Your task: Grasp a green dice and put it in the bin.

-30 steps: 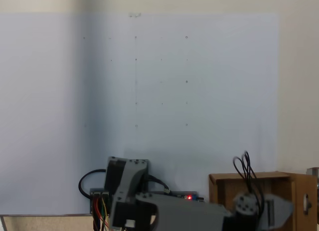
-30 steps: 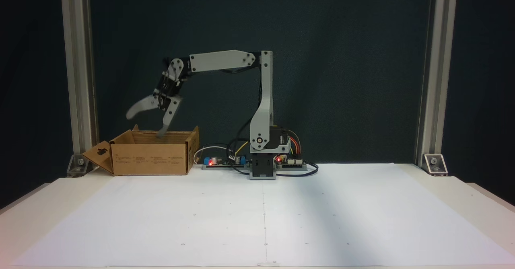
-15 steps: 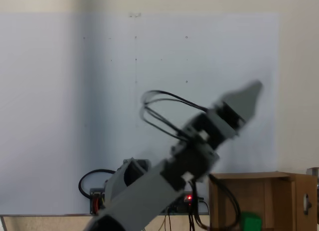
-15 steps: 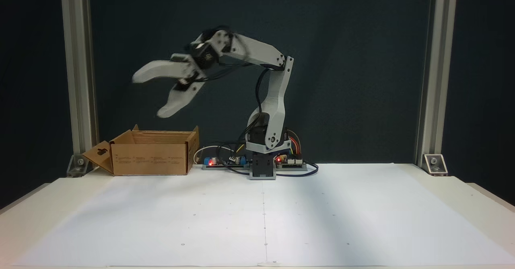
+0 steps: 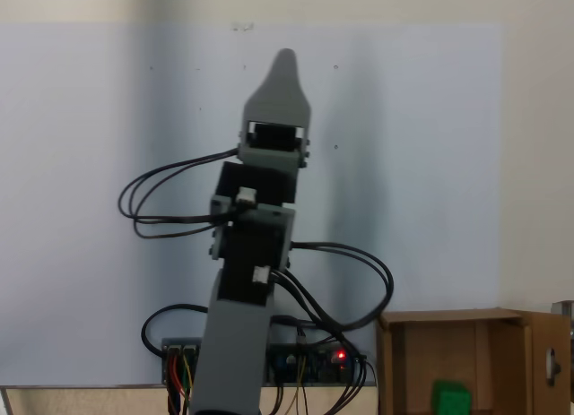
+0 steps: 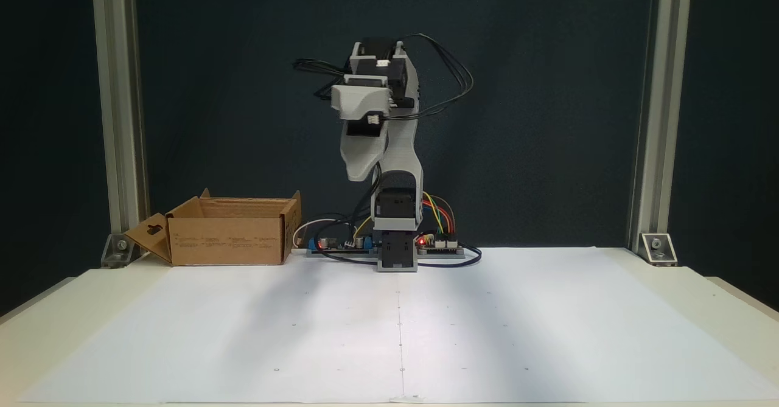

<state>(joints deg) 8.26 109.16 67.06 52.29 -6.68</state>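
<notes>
Resting inside bin [image 5: 507, 321]: green dice [image 5: 451, 399], drop looks done. Gripper [image 5: 283, 61] raised above worktop [image 6: 548, 309], well apart from bin, jaws stacked, can't tell spread. Nothing obvious left.

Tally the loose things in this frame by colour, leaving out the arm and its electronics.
Green: 1, the green dice, lying inside the box.
Brown: 1, the cardboard bin.
White: 1, the paper sheet covering the table.
Total: 3.
</notes>
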